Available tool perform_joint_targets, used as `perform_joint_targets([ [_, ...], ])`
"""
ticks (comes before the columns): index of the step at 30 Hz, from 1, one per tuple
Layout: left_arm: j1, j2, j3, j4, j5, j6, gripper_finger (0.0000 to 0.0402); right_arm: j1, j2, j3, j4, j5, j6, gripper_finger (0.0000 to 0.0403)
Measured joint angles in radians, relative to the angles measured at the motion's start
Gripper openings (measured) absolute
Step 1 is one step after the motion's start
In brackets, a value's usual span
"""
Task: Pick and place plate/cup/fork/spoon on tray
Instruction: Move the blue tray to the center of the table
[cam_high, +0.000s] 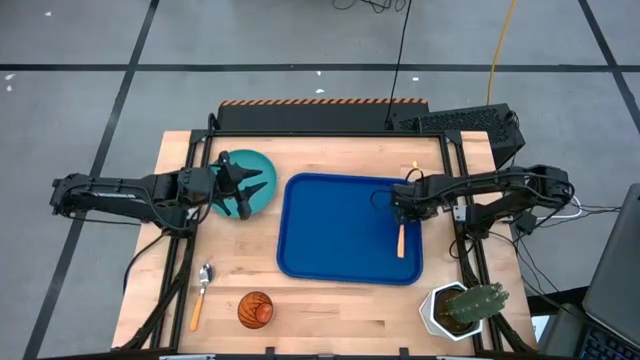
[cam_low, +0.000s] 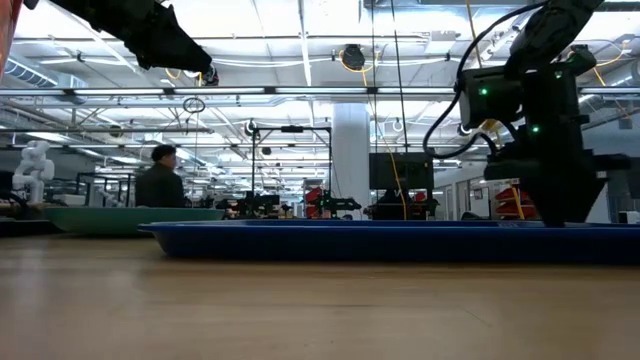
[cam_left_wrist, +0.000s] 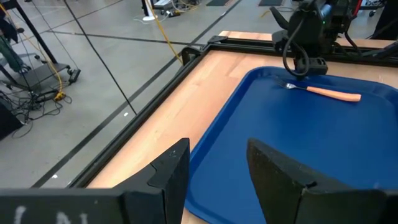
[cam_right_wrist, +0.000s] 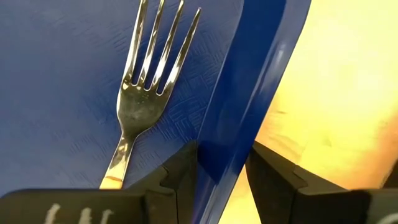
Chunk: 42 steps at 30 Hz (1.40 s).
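Right gripper (cam_high: 402, 207) sits low over the right side of the tray (cam_high: 330, 225), above the tine end of the fork (cam_high: 401, 240). My right wrist view shows both fingers closed on the tray's raised rim; the fork lies flat on the tray floor beside them, released and inside the rim.

Left gripper (cam_high: 242, 190) hovers above the plate (cam_high: 262, 163), which rests on the table just left of the tray. Its fingers are spread and empty; in the low view it hangs well clear of the plate.

Spoon (cam_high: 202, 287) and cup (cam_high: 255, 309) remain on the bare table near the front edge, well apart from the tray. A cactus pot (cam_high: 462, 309) stands at the front right corner.

Hazards, as I judge them:
- With the right fingers closed on the rim, any sideways motion could drag the rim, shifting the tray and fork. Opening the fingers first would avoid this.
- The plate is flat and low-rimmed; a shallow edge grip could slip or tip it.
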Motion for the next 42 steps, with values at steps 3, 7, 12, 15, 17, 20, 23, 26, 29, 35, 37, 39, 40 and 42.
perform_joint_targets([
  [3,0.000,0.000,0.000,0.000,0.000,0.000,0.0163,-0.001,0.000,0.000,0.020,0.015,-0.005,0.0121],
  [7,0.000,0.000,0.000,0.000,0.000,0.000,0.0163,-0.001,0.000,0.000,0.058,0.017,-0.022,0.0121],
  [12,0.000,0.000,0.000,0.000,0.000,0.000,0.0163,-0.001,0.001,-0.001,0.087,0.016,-0.023,0.0121],
  [15,0.000,0.000,0.000,0.000,0.000,-0.001,0.0163,-0.001,0.001,-0.001,0.102,0.016,-0.023,0.0121],
  [17,0.000,0.000,0.000,0.000,0.000,-0.001,0.0163,-0.001,0.001,-0.001,0.113,0.016,-0.023,0.0121],
  [20,0.000,0.000,0.000,0.000,0.000,-0.001,0.0163,-0.001,0.001,-0.001,0.129,0.016,-0.023,0.0121],
  [23,0.000,0.000,0.000,0.000,0.000,-0.001,0.0163,-0.001,0.001,-0.001,0.143,0.015,-0.022,0.0121],
  [26,0.000,0.000,0.000,0.000,0.000,-0.001,0.0163,-0.001,0.001,-0.001,0.144,0.011,-0.018,0.0121],
  [29,0.000,0.000,0.000,0.000,0.000,-0.001,0.0163,0.001,0.001,-0.001,0.144,0.009,0.003,0.0121],
  [35,0.000,0.000,0.000,0.000,0.000,-0.002,0.0163,0.012,0.001,-0.001,0.144,-0.020,0.031,0.0121],
  [37,0.000,0.000,0.000,0.000,0.000,-0.002,0.0163,0.018,0.001,-0.001,0.144,-0.020,0.034,0.0121],
  [39,0.000,0.000,0.000,0.000,0.000,-0.002,0.0163,0.022,0.001,-0.001,0.144,-0.020,0.035,0.0121],
  [40,0.000,0.000,0.000,0.000,0.000,-0.002,0.0163,0.022,0.001,-0.001,0.144,-0.020,0.037,0.0121],
  [42,0.000,0.000,0.000,0.000,0.000,-0.002,0.0163,0.022,0.001,-0.001,0.144,-0.020,0.041,0.0121],
])
